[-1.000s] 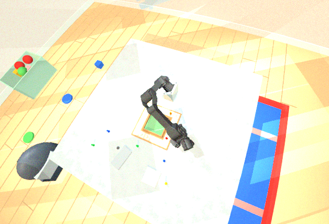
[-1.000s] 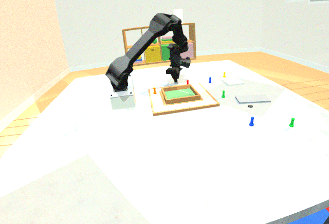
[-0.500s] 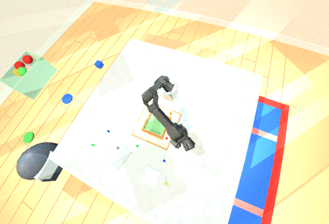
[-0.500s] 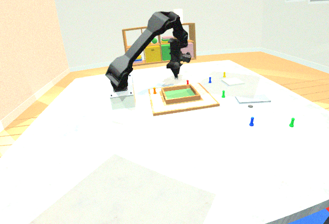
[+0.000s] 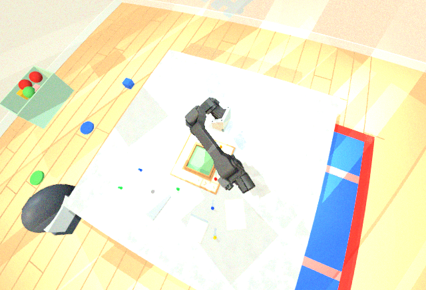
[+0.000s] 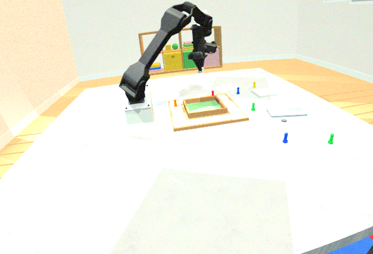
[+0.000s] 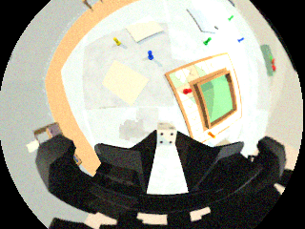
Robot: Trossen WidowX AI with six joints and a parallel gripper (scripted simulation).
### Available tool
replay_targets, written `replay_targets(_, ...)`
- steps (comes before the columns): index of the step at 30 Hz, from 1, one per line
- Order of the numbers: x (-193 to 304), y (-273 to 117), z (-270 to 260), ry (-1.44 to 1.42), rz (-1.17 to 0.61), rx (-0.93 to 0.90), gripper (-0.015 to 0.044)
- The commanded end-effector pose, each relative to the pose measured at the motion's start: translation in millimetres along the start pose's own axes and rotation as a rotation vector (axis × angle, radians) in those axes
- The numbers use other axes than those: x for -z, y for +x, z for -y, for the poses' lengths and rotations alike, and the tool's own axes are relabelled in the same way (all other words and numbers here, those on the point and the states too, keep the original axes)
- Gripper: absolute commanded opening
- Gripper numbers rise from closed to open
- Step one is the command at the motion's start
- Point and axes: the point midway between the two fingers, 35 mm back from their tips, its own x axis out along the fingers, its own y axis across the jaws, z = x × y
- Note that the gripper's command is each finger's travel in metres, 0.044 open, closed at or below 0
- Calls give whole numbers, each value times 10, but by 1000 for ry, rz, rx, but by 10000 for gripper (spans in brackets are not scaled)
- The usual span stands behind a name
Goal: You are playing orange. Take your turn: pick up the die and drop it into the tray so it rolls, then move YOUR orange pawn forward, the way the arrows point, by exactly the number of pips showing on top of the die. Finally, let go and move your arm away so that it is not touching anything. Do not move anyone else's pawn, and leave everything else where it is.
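My gripper (image 6: pixel 200 68) (image 7: pixel 165 133) is shut on the white die (image 7: pixel 166 135), held raised above the table beside the board; several dark pips show on its face in the wrist view. The tray (image 5: pixel 198 173) (image 6: pixel 206 113) (image 7: pixel 202 107), with a green floor and wooden rim, sits on the game board (image 5: pixel 178 167) (image 6: pixel 180 123) and looks empty where it shows. The orange pawn (image 5: pixel 220 147) (image 6: pixel 175 103) (image 7: pixel 212 135) stands on the board, on the side near the arm's base. The red pawn (image 5: pixel 215 179) (image 6: pixel 213 93) (image 7: pixel 187 91) stands on the board's track near the tray.
Off the board stand a near green pawn (image 5: pixel 178 189) (image 6: pixel 253 106) (image 7: pixel 207 41), a blue pawn (image 5: pixel 212 208) (image 6: pixel 238 90) (image 7: pixel 151 55) and a yellow pawn (image 5: pixel 215 237) (image 6: pixel 254 84) (image 7: pixel 117 42). Another blue pawn (image 6: pixel 285 137), another green pawn (image 6: pixel 331 138) and a grey disc (image 6: pixel 284 120) lie farther off.
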Motion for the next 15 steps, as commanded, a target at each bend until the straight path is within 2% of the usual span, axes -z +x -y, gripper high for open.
replay_targets(1, -19, -46, 37, -13, -9, 1, 0)
replay_targets(15, -266, -17, 395, -420, -9, -7, 0)
